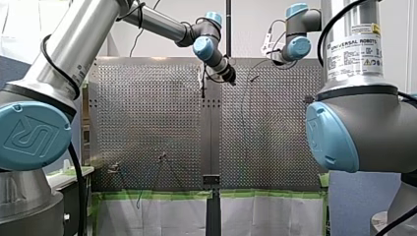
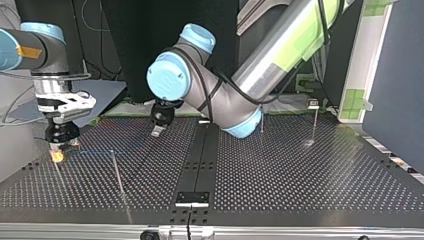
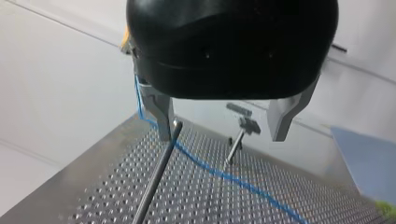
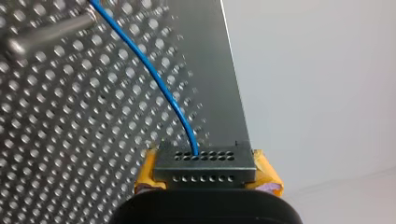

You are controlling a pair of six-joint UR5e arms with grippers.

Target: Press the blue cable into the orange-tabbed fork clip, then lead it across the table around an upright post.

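My right gripper (image 4: 205, 164) is clamped on the blue cable (image 4: 154, 78) near the table's (image 2: 300, 200) edge at the top view's left. From there the cable's long axis runs toward the middle, past a post (image 3: 154, 182). My left gripper (image 3: 222, 136) hangs with fingers apart above that run, so the right arm is nearer. I count one cable and three posts, and cannot pick out the fork clip.

In the top view my left arm (image 2: 280, 55) enters from 1 o'clock and folds at the blue-capped wrist near centre. It carries my left tool (image 2: 156, 131) tilted at about 10 o'clock of centre, tips well above the counter (image 2: 300, 175), and the left wrist view shows its two metal fingers (image 3: 163, 116) wide apart. My right arm (image 2: 47, 60) hangs at 10 o'clock with the wrist upright, my right tool (image 2: 57, 152) pointing straight down at 9 o'clock, tips raised above the counter, yellow pads (image 4: 266, 171) clamped on the cable (image 4: 159, 84).
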